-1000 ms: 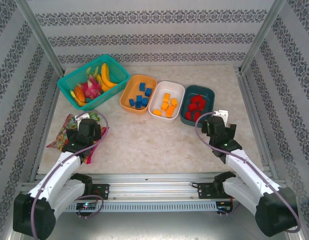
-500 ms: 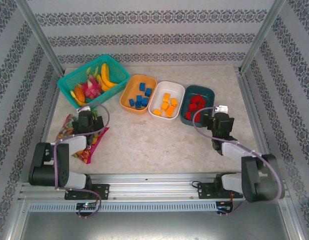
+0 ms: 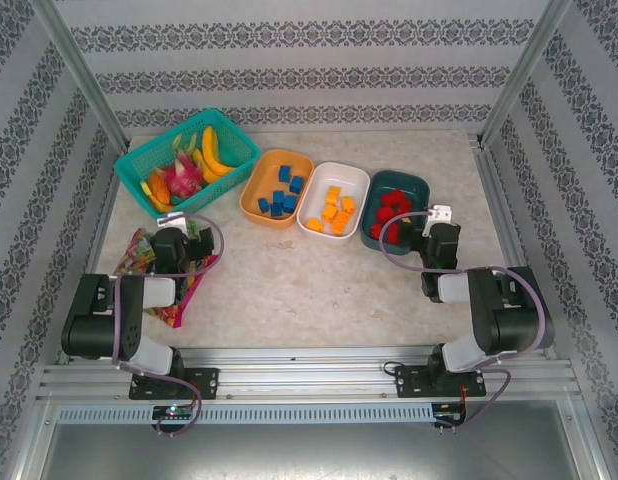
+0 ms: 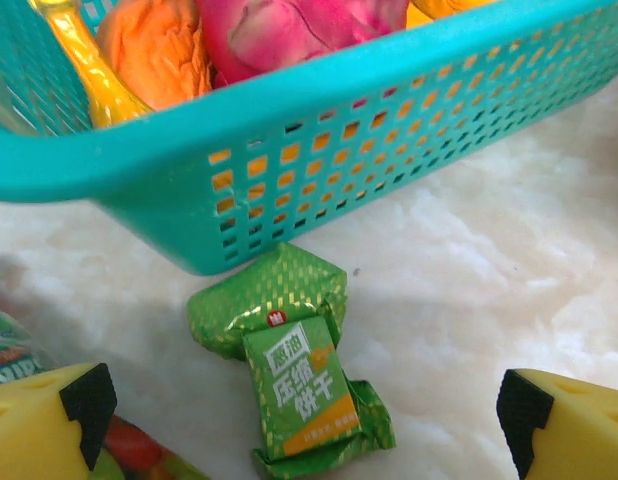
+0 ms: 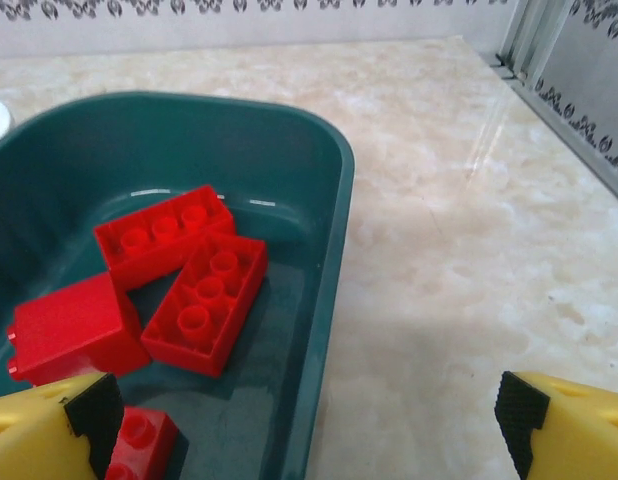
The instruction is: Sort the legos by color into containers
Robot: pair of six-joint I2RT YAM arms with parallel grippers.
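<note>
Left end effector (image 4: 304,428) spread wide and empty, yellow fingers (image 4: 29,440) with black tips. It is over a crinkled green foil candy (image 4: 289,385) with Chinese print, unread. Candy lies just beside the teal perforated plastic basket (image 4: 339,170) of toy fruit (image 4: 154,50), far-left corner. Right end effector (image 5: 309,430) spread wide and empty, at the rim of the dark teal bowl (image 5: 334,235). Glossy studded red legos (image 5: 204,300) inside. Blue legos (image 3: 279,204) in orange bowl (image 3: 251,185), orange-yellow legos (image 3: 334,210) in white bowl (image 3: 361,180). Bowls in a row toward the far edge. Counter (image 5: 469,200) beige, marble-look. Walls (image 3: 309,60) striped ornamental wallpaper.

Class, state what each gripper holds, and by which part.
Nothing is held: the left gripper and the right gripper both stand open, with no object gripped between their fingers.
</note>
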